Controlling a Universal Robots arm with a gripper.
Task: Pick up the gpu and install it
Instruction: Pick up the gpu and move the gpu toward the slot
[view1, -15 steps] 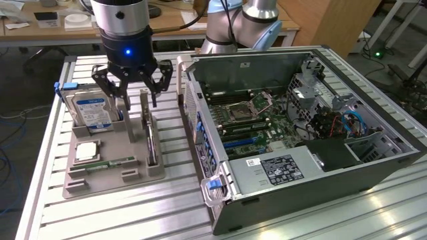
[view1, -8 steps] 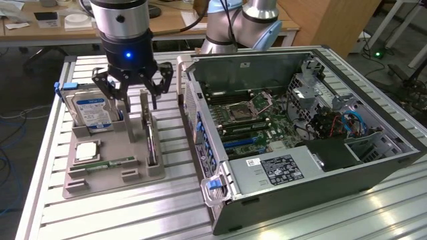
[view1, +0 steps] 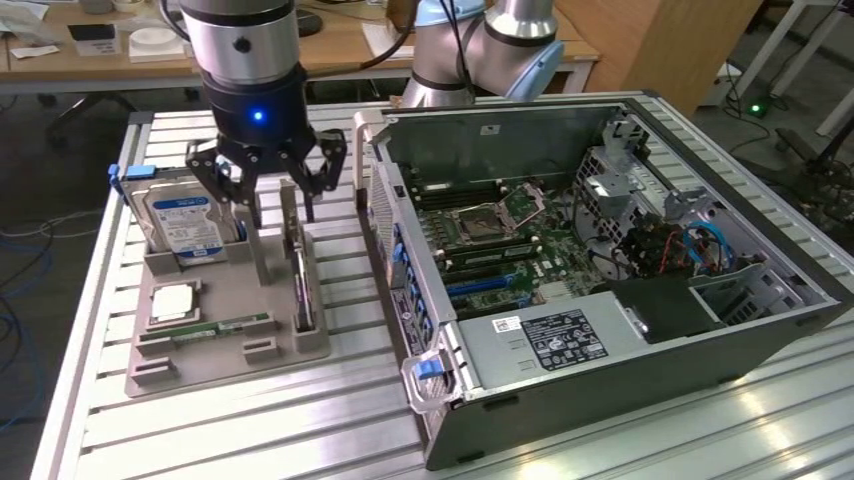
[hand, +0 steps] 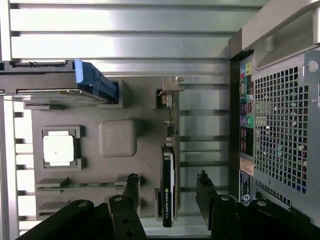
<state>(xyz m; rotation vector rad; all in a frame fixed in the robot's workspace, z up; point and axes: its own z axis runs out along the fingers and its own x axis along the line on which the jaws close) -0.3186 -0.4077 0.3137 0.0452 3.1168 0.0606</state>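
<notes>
Exterior view, from where I stand: the open computer case (view1: 587, 400) is the biggest thing on the table, lying on its side just beside the grey tray (view1: 227, 350), on the exterior view's right of it. At the tray's far corner, away from the case, a silver hard drive (view1: 184, 225) with a blue-white label stands upright. The gpu (view1: 304, 290) stands on its long edge in a slot along the tray's case-side edge. In the wrist view the gpu (hand: 168, 185) is a thin card, black along one stretch with small pale lettering, and a silver bracket caps its other end. The gripper (view1: 278, 225) hangs over the tray with its jaws spread wide, one on each side of the card and clear of it. A square processor (view1: 174, 303) and a narrow green memory stick (view1: 220, 327) sit in pockets nearer the tray's front.
</notes>
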